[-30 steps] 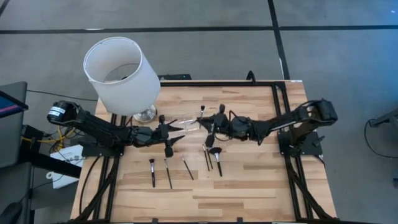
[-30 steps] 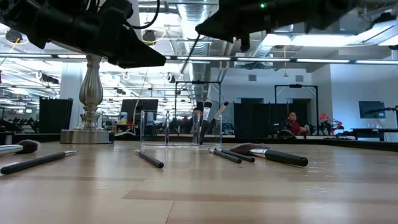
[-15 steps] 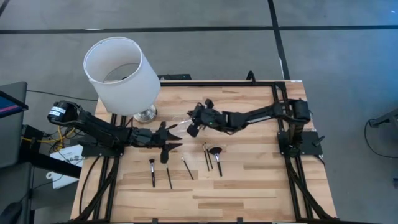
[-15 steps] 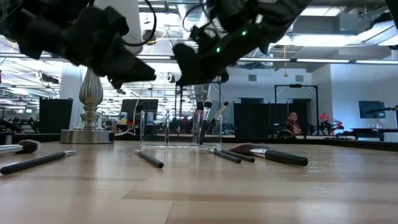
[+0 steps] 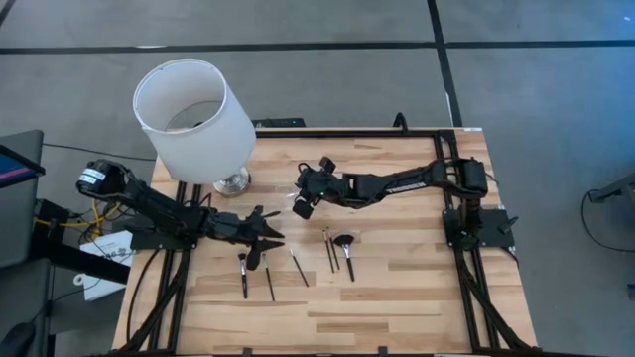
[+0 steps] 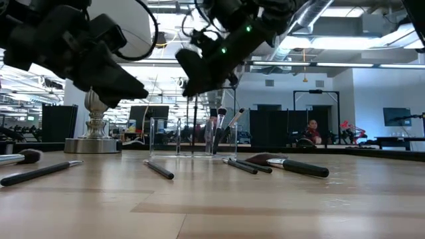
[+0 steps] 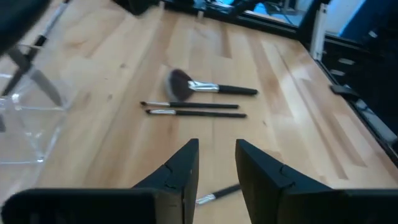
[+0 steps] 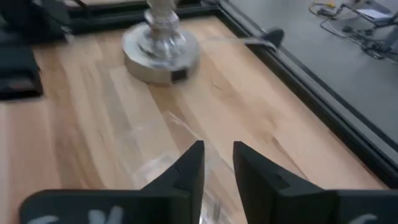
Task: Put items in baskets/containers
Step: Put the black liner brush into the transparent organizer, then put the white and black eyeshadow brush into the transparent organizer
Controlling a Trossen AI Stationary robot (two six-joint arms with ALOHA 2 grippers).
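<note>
Several slim black makeup brushes lie flat on the wooden table: two [image 5: 243, 270] [image 5: 268, 280] near my left gripper, one [image 5: 299, 268] mid-table, a pair [image 5: 330, 248] and a fan brush [image 5: 345, 246]. The clear holder [image 6: 166, 136] stands on the table, with three brushes [image 6: 221, 129] upright in its right end. My left gripper [image 5: 278, 236] hovers open above the left-hand brushes; one brush [image 7: 214, 196] shows just below its fingers. My right gripper [image 5: 297, 204] hangs above the holder [image 8: 161, 155], opening over a brush. My right gripper's two fingers are apart and point slanting down toward the table's left. Only a pale bit of the brush [image 8: 200, 215] shows low between the fingers. In the low view the brush stands as a thin line [image 6: 194, 109] below the gripper, in the holder.
A big white lampshade [image 5: 193, 119] on a silver base [image 5: 231, 181] stands at the table's far left, close behind the holder. Black rails [image 5: 446, 178] run along the table's right and far edges. The near half of the table [image 5: 377, 307] is bare wood.
My right gripper has swung toward the table's left, from above the pair and fan brush to above the holder, and has come lower. My left gripper has moved toward the near edge and down, toward the two left-hand brushes. The brushes on the table have stayed put.
</note>
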